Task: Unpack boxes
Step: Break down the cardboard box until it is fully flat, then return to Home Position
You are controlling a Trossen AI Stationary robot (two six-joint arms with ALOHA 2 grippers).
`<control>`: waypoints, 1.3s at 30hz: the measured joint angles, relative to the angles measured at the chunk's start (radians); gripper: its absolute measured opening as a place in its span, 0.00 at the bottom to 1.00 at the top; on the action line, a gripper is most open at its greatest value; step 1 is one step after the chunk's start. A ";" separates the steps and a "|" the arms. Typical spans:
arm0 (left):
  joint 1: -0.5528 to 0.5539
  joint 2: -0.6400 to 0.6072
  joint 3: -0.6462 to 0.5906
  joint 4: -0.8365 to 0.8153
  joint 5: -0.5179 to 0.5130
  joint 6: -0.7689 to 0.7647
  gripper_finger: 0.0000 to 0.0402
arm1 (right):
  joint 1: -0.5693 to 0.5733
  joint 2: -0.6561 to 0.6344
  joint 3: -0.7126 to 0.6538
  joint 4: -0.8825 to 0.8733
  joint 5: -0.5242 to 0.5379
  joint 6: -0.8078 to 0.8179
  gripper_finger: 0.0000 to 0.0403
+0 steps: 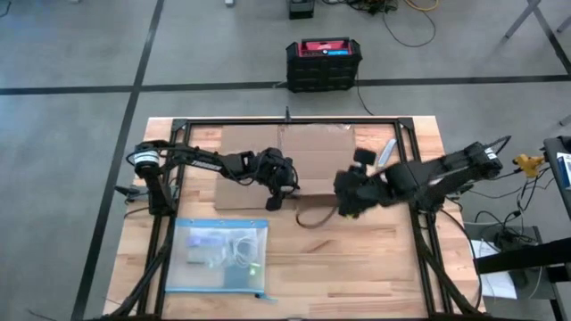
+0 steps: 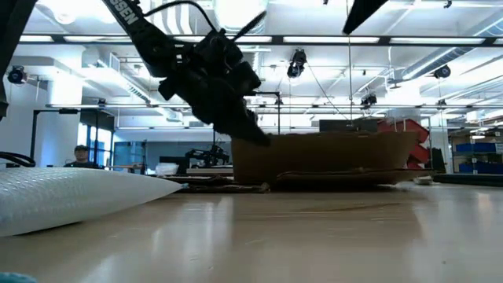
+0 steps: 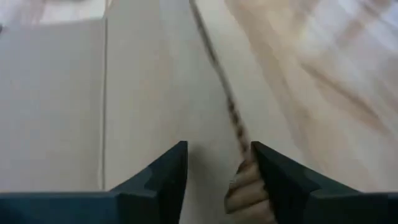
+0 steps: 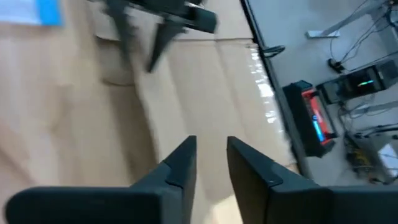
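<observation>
On the wooden table [image 1: 357, 267], we see the big brown cardboard box [image 1: 294, 165] lying mostly flat, with a near flap raised off the table. It sits at the far middle of the table, inside the black metal frame [image 1: 178, 125].

The left gripper [image 1: 275, 198] hangs over the near edge of the box. Its 2 dark fingers [image 3: 165, 177] are apart, and in its own wrist view the edge of a flap runs up between them. They are not squeezing it.

The right gripper [image 1: 346, 207] is also at the near edge of the box, just beside the left gripper. Its 2 fingers [image 4: 180, 165] have a small gap between them, and nothing is held there.

Nearer to us than the box lies a clear plastic bag with blue edges [image 1: 219, 257], flat on the table, only a small gap from the box.

Past the far side of the box, on the grey floor, stands a black crate with a red top [image 1: 323, 62].
</observation>
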 joint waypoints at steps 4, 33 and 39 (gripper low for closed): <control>-0.009 -0.009 0.000 0.032 -0.001 -0.020 0.47 | -0.125 -0.001 0.000 0.038 -0.120 -0.166 0.28; -0.008 -0.217 0.041 0.072 -0.532 -0.436 0.41 | -0.383 -0.394 -0.307 0.167 -0.658 -0.500 0.01; -0.013 -0.207 0.040 0.082 -0.531 -0.522 0.40 | -0.391 -0.603 -0.561 0.512 -0.770 -0.456 0.00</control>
